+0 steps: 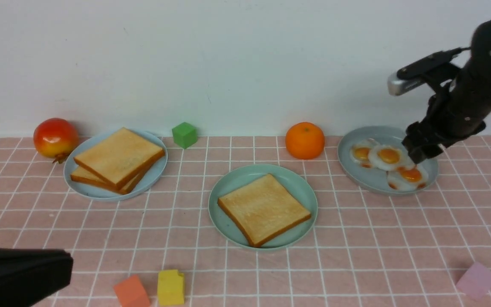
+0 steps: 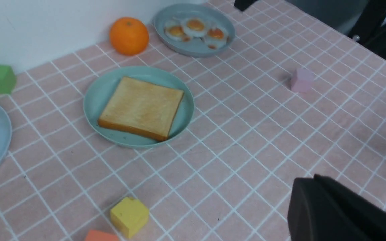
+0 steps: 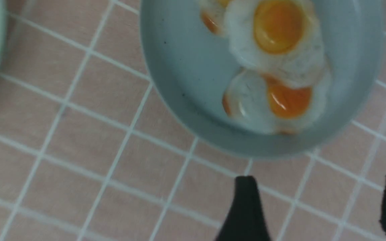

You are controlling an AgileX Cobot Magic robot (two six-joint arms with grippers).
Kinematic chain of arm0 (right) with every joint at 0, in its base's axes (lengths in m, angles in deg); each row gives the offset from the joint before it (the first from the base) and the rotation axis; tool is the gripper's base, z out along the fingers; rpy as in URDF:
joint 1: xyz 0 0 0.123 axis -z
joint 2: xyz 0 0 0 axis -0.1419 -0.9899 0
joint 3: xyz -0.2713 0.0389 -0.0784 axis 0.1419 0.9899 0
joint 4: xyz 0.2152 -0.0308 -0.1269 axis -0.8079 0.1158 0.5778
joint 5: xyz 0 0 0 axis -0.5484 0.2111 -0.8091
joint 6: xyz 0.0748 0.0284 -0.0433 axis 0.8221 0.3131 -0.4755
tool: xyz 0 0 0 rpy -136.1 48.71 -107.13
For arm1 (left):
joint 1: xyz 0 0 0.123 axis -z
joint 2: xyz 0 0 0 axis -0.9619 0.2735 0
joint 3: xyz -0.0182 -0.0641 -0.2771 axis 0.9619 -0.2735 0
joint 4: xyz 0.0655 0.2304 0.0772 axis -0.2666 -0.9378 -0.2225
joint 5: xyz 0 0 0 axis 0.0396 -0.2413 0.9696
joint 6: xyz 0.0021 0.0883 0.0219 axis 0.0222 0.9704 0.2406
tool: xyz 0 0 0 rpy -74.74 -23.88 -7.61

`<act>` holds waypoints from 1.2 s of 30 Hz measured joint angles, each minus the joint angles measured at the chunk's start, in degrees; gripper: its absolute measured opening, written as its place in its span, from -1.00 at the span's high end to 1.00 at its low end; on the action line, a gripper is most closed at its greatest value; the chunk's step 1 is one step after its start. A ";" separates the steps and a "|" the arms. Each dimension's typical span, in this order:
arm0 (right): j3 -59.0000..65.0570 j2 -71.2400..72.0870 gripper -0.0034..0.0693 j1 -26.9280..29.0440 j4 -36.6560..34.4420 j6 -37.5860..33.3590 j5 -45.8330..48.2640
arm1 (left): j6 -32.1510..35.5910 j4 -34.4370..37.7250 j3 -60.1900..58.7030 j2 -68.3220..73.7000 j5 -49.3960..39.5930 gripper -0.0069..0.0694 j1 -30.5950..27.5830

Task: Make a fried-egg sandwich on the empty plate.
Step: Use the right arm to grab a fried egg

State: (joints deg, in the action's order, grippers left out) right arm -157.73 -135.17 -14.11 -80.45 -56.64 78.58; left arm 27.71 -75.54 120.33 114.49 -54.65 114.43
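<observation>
Our right pincer, spread wide, hangs over the egg plate, well apart from the mint plate holding one toast; pink-checked counter, white wall.

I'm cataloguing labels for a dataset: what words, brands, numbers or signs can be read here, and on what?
None: no text is readable in any view.
The mint-green plate, toast slice, fried eggs, orange and green cube are unmarked; the cloth shows only white grid lines.
</observation>
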 joint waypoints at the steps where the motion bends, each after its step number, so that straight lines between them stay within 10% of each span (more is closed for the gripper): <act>1: -2.50 -3.61 -0.70 0.30 -0.55 -1.60 0.75 | 0.00 0.20 0.00 0.08 0.87 0.85 0.00; 17: -22.97 -23.39 -0.91 7.36 -12.59 -18.30 8.42 | 0.00 3.44 0.79 -0.07 1.11 0.85 0.00; 36: -23.61 -24.65 -0.79 7.67 -13.40 -22.58 5.04 | 0.00 4.13 0.79 -0.07 1.60 0.85 0.00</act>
State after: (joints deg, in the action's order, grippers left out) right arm -181.35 -159.82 -6.44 -93.84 -79.22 83.62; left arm 27.71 -71.40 121.11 114.42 -53.05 114.43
